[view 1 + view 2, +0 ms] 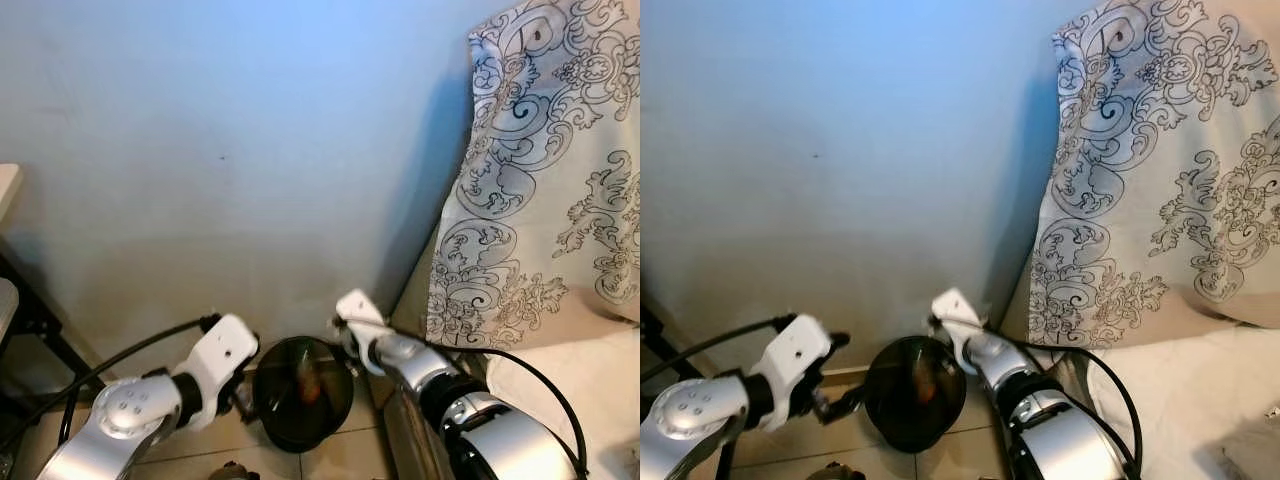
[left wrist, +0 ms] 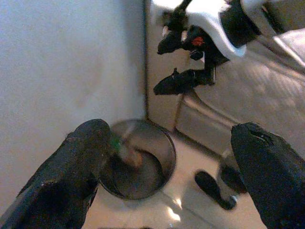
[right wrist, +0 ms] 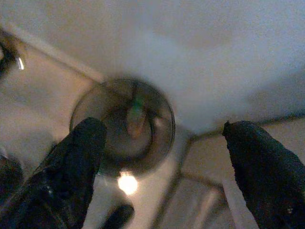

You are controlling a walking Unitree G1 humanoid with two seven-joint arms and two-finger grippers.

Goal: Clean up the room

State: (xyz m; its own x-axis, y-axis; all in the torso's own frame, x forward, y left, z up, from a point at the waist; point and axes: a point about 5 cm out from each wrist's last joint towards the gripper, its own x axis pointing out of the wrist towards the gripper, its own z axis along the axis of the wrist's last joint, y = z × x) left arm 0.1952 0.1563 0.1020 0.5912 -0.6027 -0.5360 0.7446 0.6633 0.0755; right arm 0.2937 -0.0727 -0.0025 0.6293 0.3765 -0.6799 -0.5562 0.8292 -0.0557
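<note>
1. The right gripper (image 3: 162,167) hangs above a round dark bin (image 3: 123,126); its two black fingers (image 3: 71,171) are spread wide with nothing between them.
2. The left gripper (image 2: 171,176) is likewise wide apart and holds nothing. It points down toward the same bin from the other side.
3. The bin stands on the tiled floor (image 1: 330,460) against the pale blue wall (image 1: 230,150), in the corner beside the bed. An orange item with a green end (image 3: 136,117) lies inside it; it is too blurred to identify.
4. In the head views the two arms flank the bin, the left arm (image 1: 150,405) on one side and the right arm (image 1: 420,370) on the other.
5. A patterned cloth (image 1: 550,170) hangs over the bed to the robot's right, with white bedding (image 1: 1180,400) below it.
6. A dark furniture frame (image 1: 40,320) stands at the far left.
</note>
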